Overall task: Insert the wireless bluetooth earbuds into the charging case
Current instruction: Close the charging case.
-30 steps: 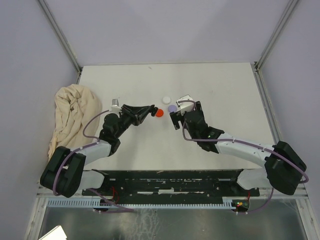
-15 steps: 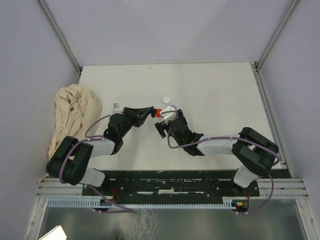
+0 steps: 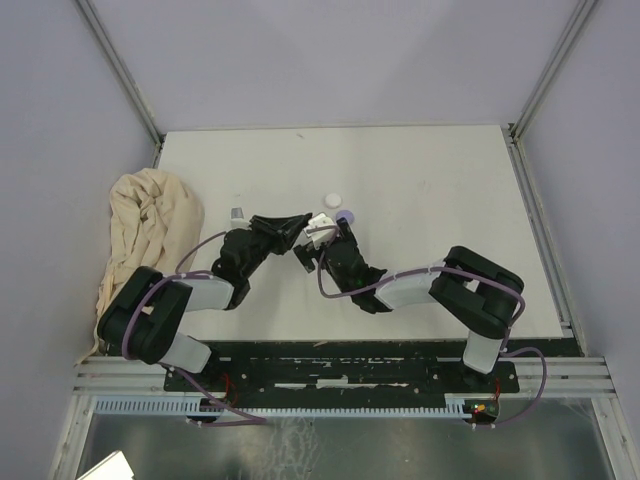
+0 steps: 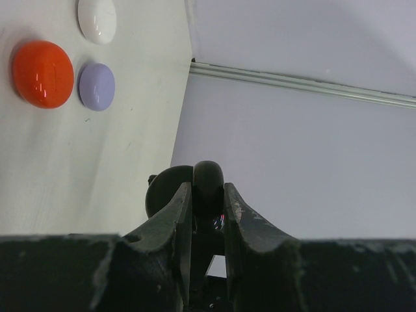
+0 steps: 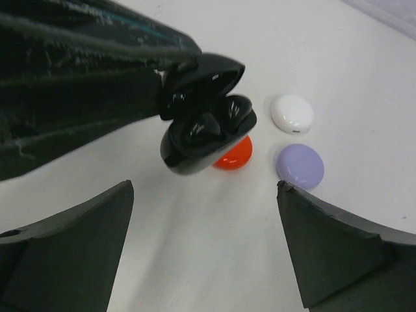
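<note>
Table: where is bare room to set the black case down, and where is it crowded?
Free: the table's right half, beyond the lilac disc, and the strip behind the white disc. Crowded: the centre, where left gripper and right gripper meet near the red disc; the cloth covers the left edge.

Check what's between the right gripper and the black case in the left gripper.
Nothing: the right wrist view shows only bare table between the open right gripper and the black case.

Both arms reached toward the middle of the worktop, tips nearly meeting. The left gripper point(image 3: 298, 222) was clamped tight on a black case point(image 5: 205, 130); the right gripper point(image 5: 205, 188) gaped wide, facing it.
</note>
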You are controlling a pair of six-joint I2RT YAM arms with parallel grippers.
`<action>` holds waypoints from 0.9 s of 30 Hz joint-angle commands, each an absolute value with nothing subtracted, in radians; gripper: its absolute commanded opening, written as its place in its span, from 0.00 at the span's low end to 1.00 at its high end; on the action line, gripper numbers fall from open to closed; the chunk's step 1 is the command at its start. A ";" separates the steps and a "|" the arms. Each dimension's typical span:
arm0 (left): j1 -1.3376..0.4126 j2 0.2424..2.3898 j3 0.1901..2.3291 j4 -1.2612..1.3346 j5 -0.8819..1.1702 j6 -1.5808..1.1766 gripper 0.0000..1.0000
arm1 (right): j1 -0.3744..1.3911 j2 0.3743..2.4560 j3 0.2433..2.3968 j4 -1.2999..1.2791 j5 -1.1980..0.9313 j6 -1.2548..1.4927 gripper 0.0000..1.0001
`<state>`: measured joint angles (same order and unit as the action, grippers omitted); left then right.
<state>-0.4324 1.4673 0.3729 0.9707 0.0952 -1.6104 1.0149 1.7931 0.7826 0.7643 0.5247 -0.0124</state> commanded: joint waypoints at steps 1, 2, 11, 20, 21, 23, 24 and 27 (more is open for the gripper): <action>-0.445 1.466 0.382 1.043 0.078 -1.646 0.03 | 1.019 1.823 0.851 0.888 0.603 -0.070 0.99; -0.446 1.463 0.379 1.043 0.078 -1.646 0.03 | 1.020 1.831 0.854 0.896 0.616 -0.077 0.99; -0.447 1.384 0.339 0.971 0.062 -1.623 0.03 | 1.018 1.869 0.844 1.006 0.702 -0.168 0.99; -0.447 1.361 0.332 0.914 0.075 -1.588 0.03 | 1.017 1.838 0.800 1.083 0.742 -0.236 0.99; -0.448 1.364 0.330 0.913 0.076 -1.586 0.03 | 1.018 1.832 0.793 1.086 0.749 -0.240 0.99; -0.447 1.368 0.328 0.909 0.074 -1.581 0.03 | 1.018 1.817 0.776 1.106 0.760 -0.251 0.99; -0.448 1.372 0.327 0.907 0.075 -1.577 0.03 | 1.018 1.810 0.768 1.115 0.763 -0.260 0.99; -0.447 1.385 0.326 0.906 0.075 -1.565 0.03 | 1.018 1.784 0.746 1.112 0.775 -0.271 0.99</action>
<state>-0.4412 1.3792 0.3309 0.9001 0.0807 -1.6119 1.0191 1.8534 0.7673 1.0321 0.7258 -0.2394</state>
